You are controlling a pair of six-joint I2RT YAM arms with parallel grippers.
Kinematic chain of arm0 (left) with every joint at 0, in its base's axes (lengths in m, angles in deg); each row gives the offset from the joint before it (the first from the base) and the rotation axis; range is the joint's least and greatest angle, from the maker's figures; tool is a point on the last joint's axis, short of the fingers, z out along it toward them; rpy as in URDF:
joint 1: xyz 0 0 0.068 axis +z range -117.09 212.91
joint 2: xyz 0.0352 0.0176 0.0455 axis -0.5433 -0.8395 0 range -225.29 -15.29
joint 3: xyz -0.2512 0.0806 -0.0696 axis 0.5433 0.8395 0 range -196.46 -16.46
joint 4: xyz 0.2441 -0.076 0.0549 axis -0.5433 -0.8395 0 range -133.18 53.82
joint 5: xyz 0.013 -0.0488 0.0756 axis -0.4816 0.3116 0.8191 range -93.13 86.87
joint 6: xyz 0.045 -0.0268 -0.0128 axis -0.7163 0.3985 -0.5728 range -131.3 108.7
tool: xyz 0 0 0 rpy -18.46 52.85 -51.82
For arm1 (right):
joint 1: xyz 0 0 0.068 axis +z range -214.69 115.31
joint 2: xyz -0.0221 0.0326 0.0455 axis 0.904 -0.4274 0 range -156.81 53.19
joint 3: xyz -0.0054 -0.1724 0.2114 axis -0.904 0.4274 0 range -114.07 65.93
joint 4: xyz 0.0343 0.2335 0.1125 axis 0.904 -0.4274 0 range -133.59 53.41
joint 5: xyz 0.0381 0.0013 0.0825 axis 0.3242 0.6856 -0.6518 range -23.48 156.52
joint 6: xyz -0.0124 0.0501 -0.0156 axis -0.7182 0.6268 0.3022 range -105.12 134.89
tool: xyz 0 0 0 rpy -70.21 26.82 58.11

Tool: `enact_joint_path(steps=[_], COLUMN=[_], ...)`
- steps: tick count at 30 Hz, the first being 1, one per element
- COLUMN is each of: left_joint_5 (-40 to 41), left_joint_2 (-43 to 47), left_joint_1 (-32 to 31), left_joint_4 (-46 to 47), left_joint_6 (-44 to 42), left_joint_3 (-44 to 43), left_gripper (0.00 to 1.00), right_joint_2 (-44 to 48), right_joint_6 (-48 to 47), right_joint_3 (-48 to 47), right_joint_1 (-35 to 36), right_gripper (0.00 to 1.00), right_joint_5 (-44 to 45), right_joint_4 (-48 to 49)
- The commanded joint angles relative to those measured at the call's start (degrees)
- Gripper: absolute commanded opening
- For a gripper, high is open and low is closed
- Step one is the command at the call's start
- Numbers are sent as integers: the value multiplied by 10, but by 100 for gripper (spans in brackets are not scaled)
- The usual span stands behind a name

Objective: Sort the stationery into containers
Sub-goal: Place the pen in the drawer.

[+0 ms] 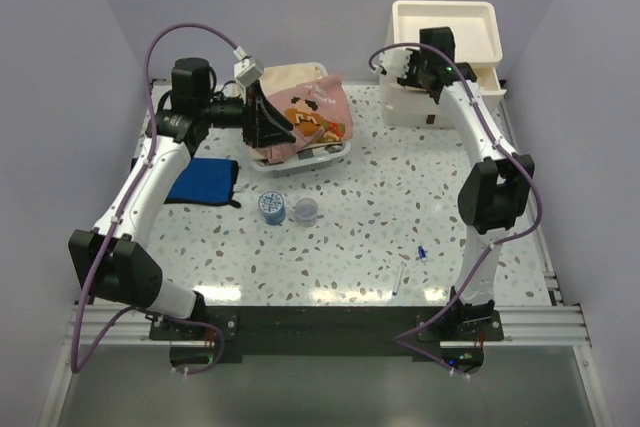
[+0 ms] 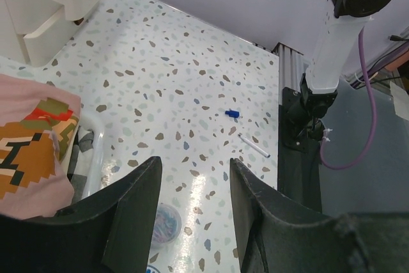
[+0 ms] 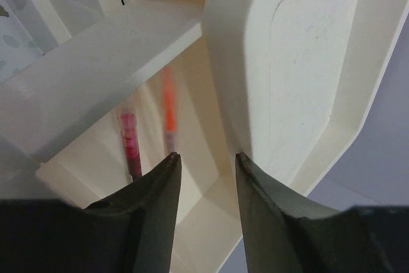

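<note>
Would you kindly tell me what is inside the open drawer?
An orange pen and a red pen show inside the drawer; the unit's frame above covers the rest.

Premises: a robotics test cell, not a home or office. Plain pale walls (image 1: 80, 37) box in a speckled table (image 1: 380, 197) on three sides. Two arms, left (image 1: 140, 197) and right (image 1: 490, 147), are bolted to a black plate (image 1: 330, 327) on an aluminium rail (image 1: 545, 324), with purple cables (image 1: 165, 42) exposed. A drawer unit (image 1: 480, 7) and clothes basket (image 1: 335, 150) sit as staged props.
</note>
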Motion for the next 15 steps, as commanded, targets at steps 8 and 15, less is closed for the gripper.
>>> enact_joint_path(steps=[8,15], left_joint_5=[-6,-4], left_joint_2=[18,24], left_joint_1=[5,5], left_joint_4=[46,49], left_joint_6=[17,17], left_joint_3=[9,-3], left_gripper=[52,52], right_joint_2=[33,88], right_joint_6=[-3,85], right_joint_3=[14,-23], right_joint_1=[-4,0], right_gripper=[47,49], right_joint_5=[36,26], right_joint_4=[38,13])
